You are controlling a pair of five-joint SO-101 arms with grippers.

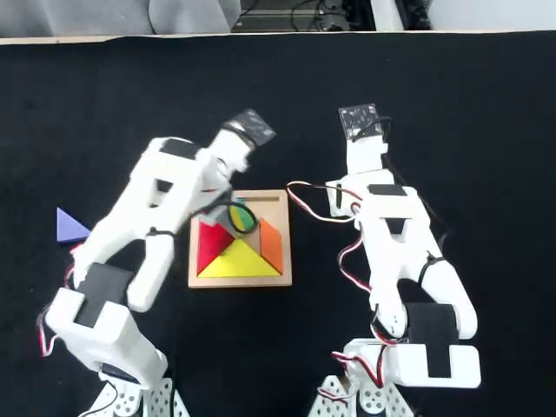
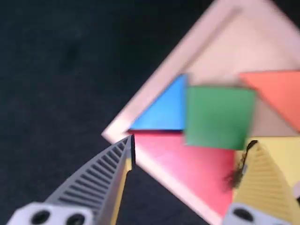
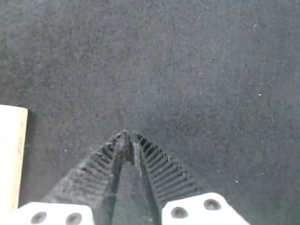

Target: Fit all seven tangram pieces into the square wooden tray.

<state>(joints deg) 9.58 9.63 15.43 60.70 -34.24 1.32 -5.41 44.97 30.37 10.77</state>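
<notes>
The square wooden tray lies at the table's middle and holds a red triangle, a yellow triangle and an orange piece. My left gripper hangs open just above the tray, empty, its fingers spread over the red triangle. Beyond its tips a green square lies in the tray beside a blue triangle. A purple triangle rests on the cloth far left. My right gripper is shut on nothing over bare cloth, beside the tray's edge.
Black cloth covers the whole table. The left arm leans over the tray's left side; the right arm stands to the tray's right, with loose cables between them. Part of the tray floor is bare wood.
</notes>
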